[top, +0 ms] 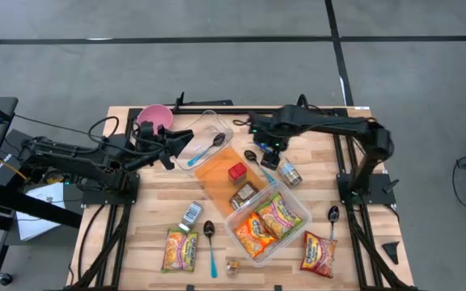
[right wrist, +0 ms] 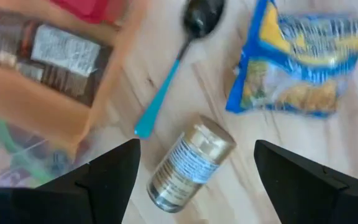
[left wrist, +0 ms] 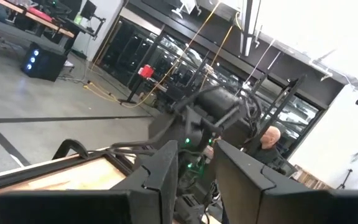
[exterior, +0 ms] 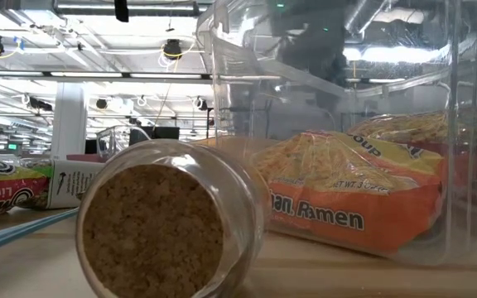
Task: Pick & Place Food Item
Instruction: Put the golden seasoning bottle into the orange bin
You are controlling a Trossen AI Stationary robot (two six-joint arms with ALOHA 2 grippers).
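Ramen packs (top: 267, 222) inside clear tub (top: 301, 212); right gripper (right wrist: 194, 165) wide open above lying jar (right wrist: 190, 163); left gripper (top: 176, 145) near-closed, empty.

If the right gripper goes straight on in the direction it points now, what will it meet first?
Most likely the small jar with the gold lid, lying on its side on the table. It sits between the open fingers of the right gripper. How far away it is, I cannot tell.

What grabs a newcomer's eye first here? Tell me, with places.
The right gripper hangs open over a small gold-lidded jar lying on the wood beside a blue-handled spoon. Near the table's front, a clear bin holds orange ramen packets.
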